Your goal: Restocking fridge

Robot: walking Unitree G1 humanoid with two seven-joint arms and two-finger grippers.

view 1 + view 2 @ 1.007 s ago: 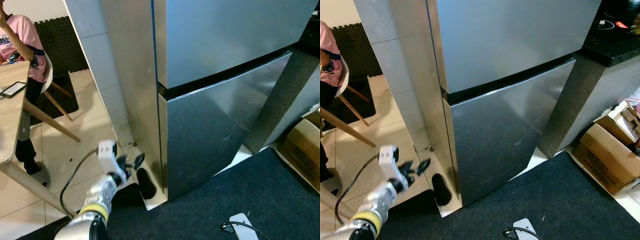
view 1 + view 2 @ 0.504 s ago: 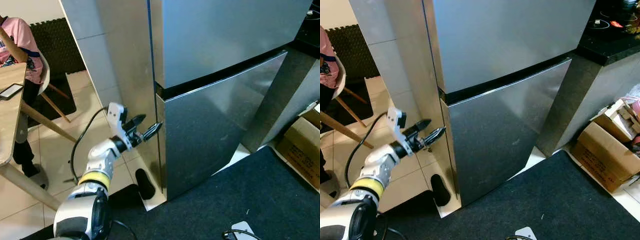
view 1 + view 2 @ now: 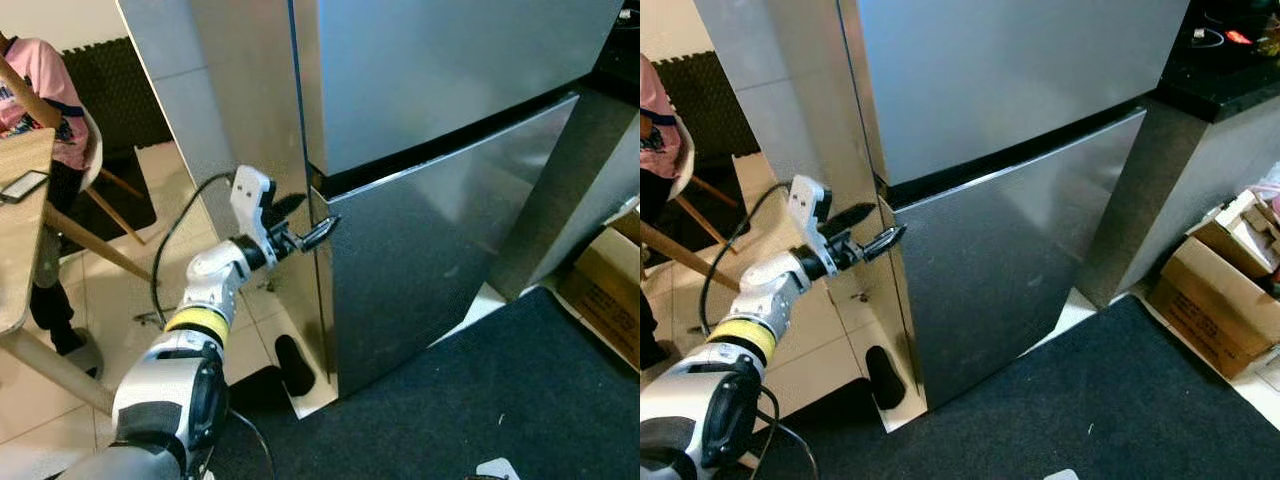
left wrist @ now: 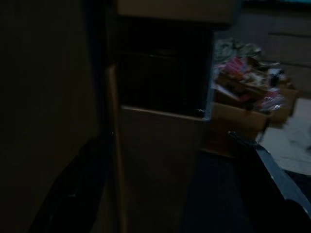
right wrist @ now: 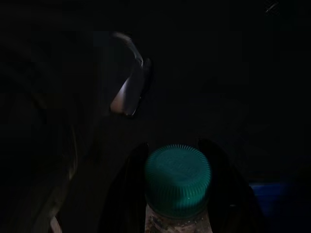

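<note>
Fridge (image 3: 450,130) centre, upper door over lower door, wall (image 3: 190,110) to its left, table (image 3: 20,230) & person (image 3: 45,90) far left, boxes (image 3: 1225,300) right, mat (image 3: 1120,400) in front, left gripper (image 3: 305,222) at fridge's left edge

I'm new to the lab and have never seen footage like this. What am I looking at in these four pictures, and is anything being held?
The two bright pictures come from a camera pair on a humanoid robot's head, looking down at a closed steel fridge. The silver arm is its left one; the left gripper, two black fingers spread open, reaches to the fridge's left edge at the seam between the doors. The two dark pictures come from cameras on the wrists. The left wrist view looks along those fingers at the fridge and a cardboard box beyond. In the right wrist view, the right gripper holds a bottle with a green cap between its fingers.
</note>
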